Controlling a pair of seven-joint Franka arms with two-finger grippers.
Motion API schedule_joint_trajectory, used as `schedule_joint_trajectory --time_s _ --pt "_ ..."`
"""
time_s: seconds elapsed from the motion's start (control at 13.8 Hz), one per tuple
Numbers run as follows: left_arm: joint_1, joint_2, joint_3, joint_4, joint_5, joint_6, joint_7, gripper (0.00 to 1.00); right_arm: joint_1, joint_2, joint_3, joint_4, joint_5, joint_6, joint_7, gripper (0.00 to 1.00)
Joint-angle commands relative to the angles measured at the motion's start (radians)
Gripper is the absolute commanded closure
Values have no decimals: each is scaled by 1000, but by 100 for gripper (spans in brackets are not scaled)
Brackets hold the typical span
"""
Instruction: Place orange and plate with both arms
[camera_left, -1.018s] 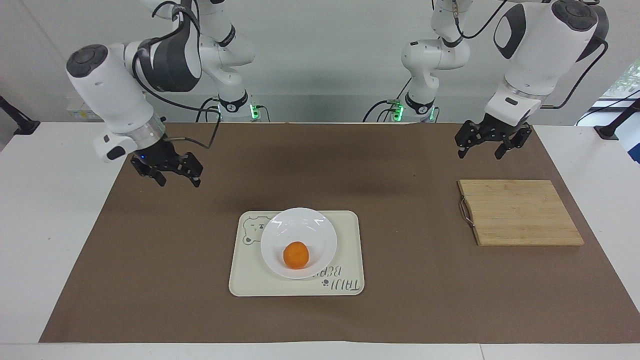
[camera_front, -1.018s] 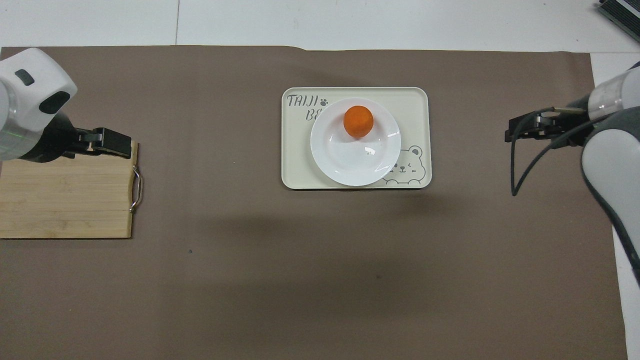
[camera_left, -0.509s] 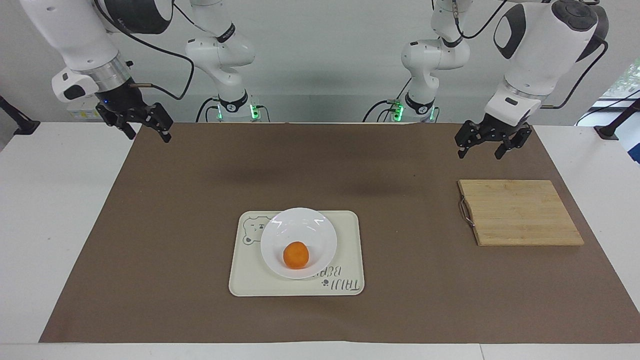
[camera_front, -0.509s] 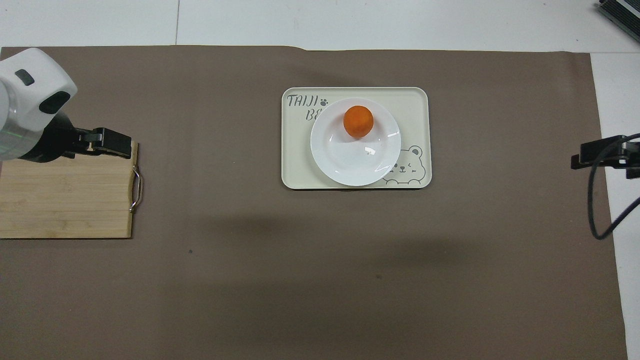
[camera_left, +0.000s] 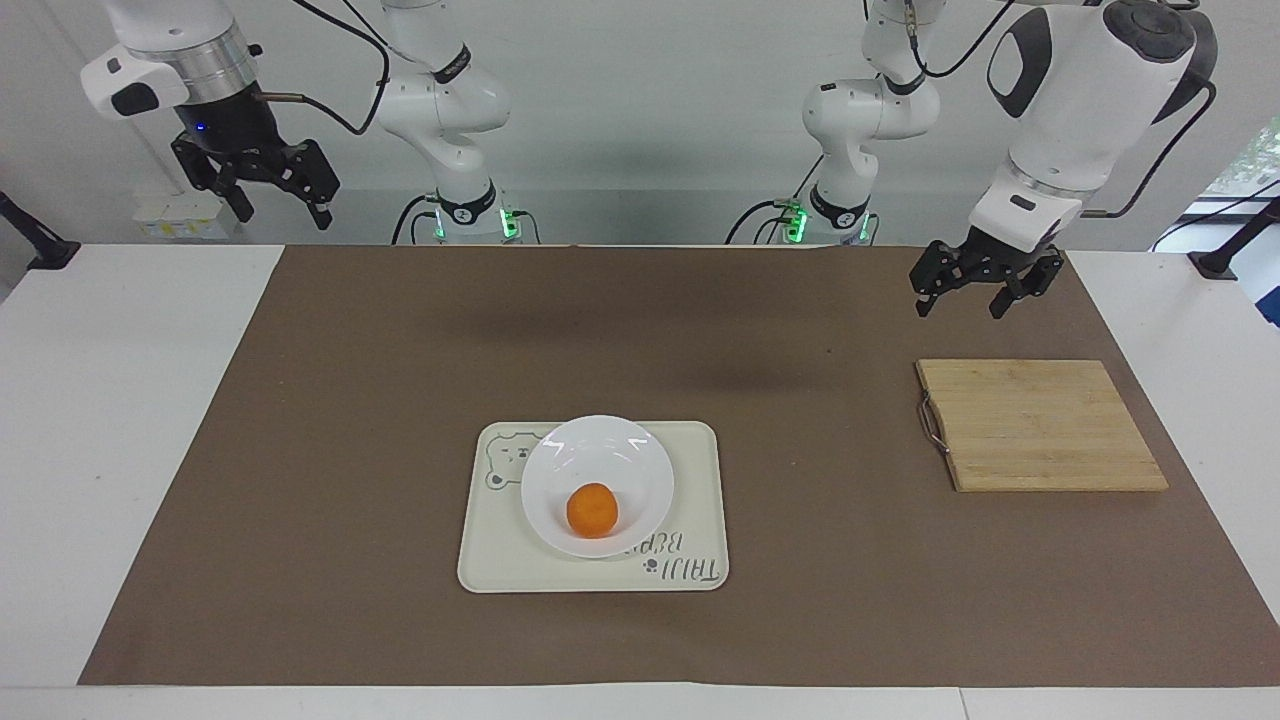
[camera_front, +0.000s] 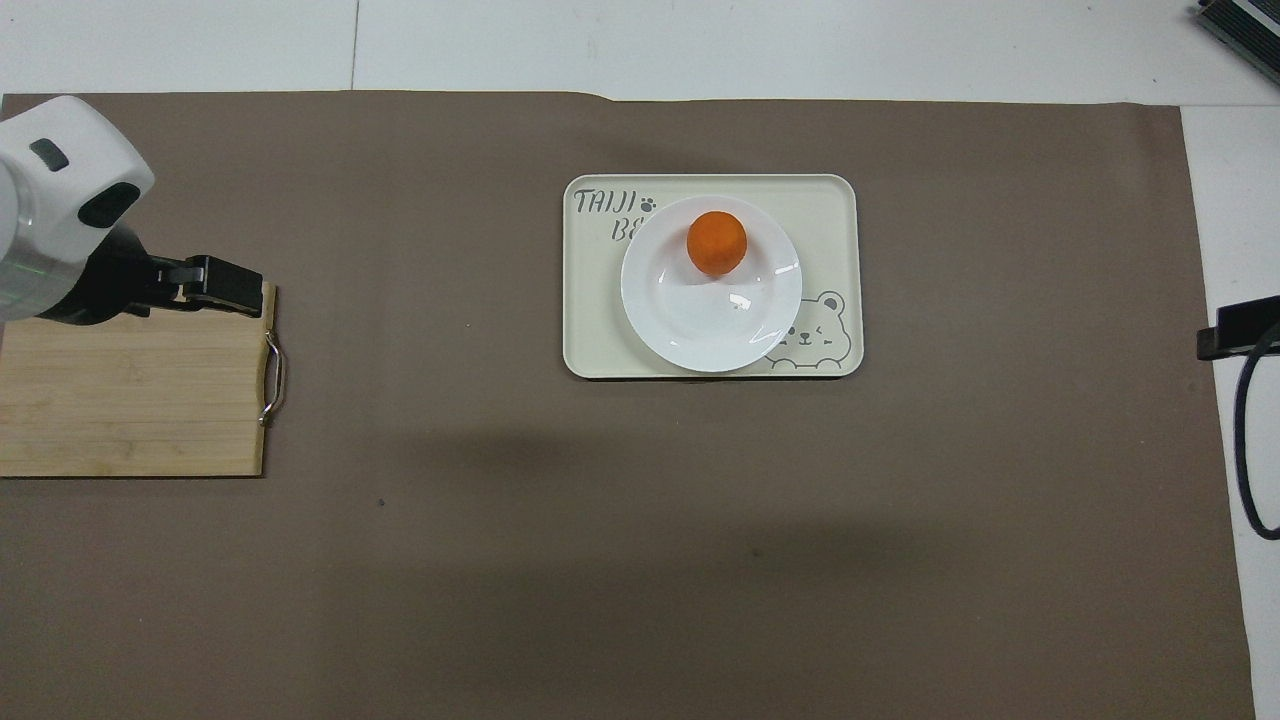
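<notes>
**Orange on plate, both grippers clear**

The glossy white plate (camera_left: 597, 485) sits on the cream bear tray (camera_left: 690, 490), with the round, matte orange (camera_left: 591, 509) in it. Both lie well away from each gripper, toward mid-table. The right gripper (camera_left: 268, 188) hangs high, fingers spread, empty. The left gripper (camera_left: 972, 285) hovers near the bamboo cutting board (camera_left: 1040, 425), open, empty, roughly as close.

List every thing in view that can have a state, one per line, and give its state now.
Orange: loose, resting in the plate.
Plate: upright on the tray, holding the orange.
Tray: flat on the mat.
Board: flat, bare.
Left gripper: open, empty, raised.
Right gripper: open, empty, raised.
</notes>
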Motion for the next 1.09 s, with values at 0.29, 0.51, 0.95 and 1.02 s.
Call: schedule_joint_trajectory --time_s 0.29,0.51,0.95,1.02 --pt "16 -25 -9 -24 -11 -4 6 0 1 -49 8 -97 -10 12 -42 0" --pt "16 -25 -9 -24 -11 -4 6 0 4 -76 14 -143 -23 64 -47 0" --pt "16 -25 -9 -24 -11 -4 6 0 21 -41 15 -90 -31 58 -48 0" --pt "16 -25 -9 -24 -12 -4 6 0 21 -40 15 -90 -31 55 -48 0"
